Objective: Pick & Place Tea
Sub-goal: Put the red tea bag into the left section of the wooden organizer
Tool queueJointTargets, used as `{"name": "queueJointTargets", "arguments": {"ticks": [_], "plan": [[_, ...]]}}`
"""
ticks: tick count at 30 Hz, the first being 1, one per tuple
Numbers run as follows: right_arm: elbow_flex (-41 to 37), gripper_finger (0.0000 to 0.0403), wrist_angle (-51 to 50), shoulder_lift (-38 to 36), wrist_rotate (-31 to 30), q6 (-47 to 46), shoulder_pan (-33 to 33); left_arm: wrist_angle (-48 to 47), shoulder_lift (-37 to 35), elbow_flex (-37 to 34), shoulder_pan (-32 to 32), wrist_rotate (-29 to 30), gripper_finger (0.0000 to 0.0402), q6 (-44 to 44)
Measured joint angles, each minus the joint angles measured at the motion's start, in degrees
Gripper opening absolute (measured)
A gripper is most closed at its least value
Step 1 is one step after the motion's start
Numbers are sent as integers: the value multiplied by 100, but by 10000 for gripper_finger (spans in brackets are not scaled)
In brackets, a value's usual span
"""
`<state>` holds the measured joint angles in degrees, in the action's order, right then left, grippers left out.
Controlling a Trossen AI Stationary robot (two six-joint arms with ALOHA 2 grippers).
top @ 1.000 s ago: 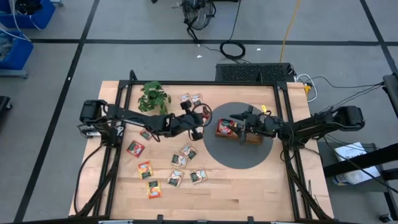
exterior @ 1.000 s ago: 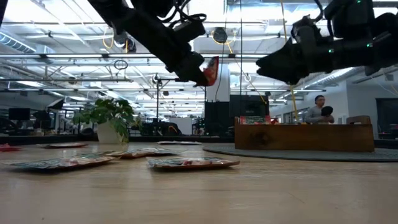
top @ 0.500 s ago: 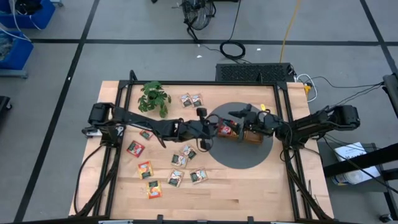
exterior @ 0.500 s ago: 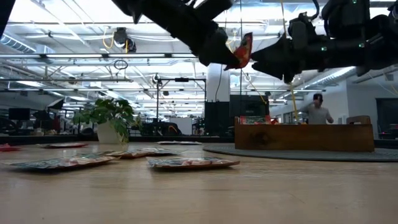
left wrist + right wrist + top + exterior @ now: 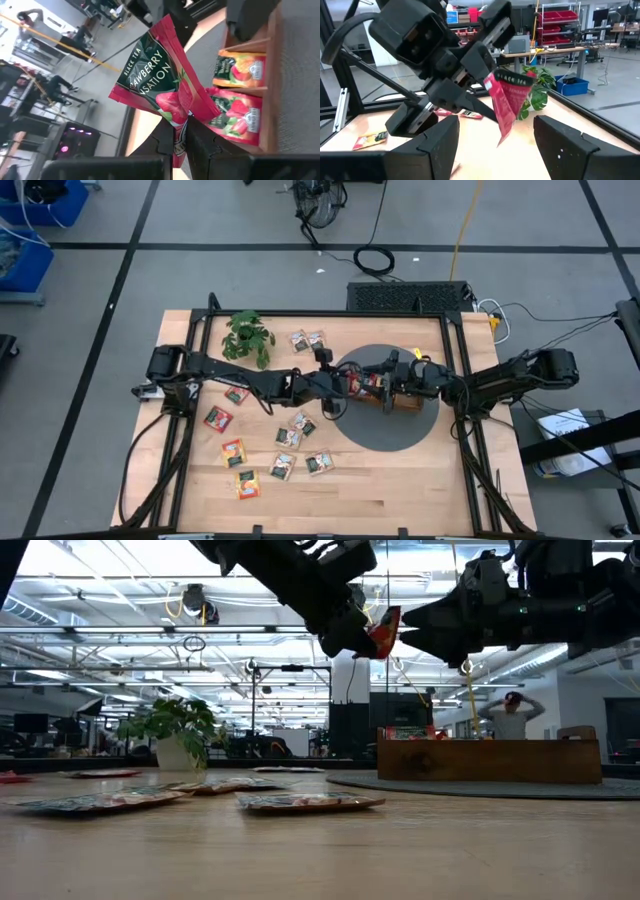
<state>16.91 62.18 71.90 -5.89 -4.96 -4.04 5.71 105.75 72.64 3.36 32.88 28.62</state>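
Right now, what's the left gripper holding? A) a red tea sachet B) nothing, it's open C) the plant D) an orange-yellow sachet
A: the left gripper is shut on a red tea sachet, held up in the air facing the open right gripper, with the wooden tray beyond it.

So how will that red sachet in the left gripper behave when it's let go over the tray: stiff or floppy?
Probably rather floppy: the red sachet is creased and buckled where the left gripper pinches its lower part. Likely very light, so it may flutter or land askew in the wooden tray. Its glossy wrapper looks slippery, so it could slide on the sachets already lying there.
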Motion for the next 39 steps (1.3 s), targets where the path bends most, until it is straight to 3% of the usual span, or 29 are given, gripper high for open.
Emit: {"name": "queueJointTargets", "arguments": {"ticks": [10, 29, 34, 39], "plan": [[482, 238, -285, 407, -7, 411, -11, 13, 0, 0, 0, -92, 27, -66], [496, 234, -244, 444, -32, 458, -171, -119, 0, 0, 22, 45, 27, -86], [496, 197, -244, 444, -3, 458, -256, -120, 0, 0, 22, 21, 27, -87], [496, 126, -244, 442, 378, 447, -315, -113, 0, 0, 22, 18, 27, -89]]}}
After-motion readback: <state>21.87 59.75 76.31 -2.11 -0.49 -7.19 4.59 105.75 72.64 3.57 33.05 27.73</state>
